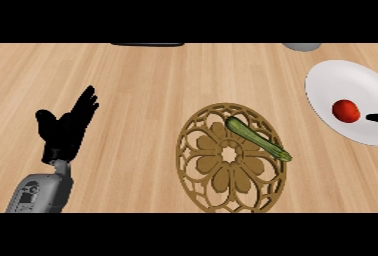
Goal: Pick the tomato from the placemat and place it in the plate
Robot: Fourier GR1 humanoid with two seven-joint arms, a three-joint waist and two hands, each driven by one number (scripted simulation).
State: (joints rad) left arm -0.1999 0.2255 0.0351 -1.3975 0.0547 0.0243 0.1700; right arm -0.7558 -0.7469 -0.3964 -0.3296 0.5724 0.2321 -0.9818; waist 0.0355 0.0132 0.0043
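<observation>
One red tomato [345,110] lies in the white plate [332,80] at the worktop's [148,80] right edge. A dark tip [372,118] just beside the tomato may be our right hand; we cannot tell how its fingers stand. Near the front edge sits the round brown placemat [229,157], carrying a green zucchini [258,139] slantwise. Our left hand [66,127] rests toward the left edge, fingers spread and straight, holding nothing.
</observation>
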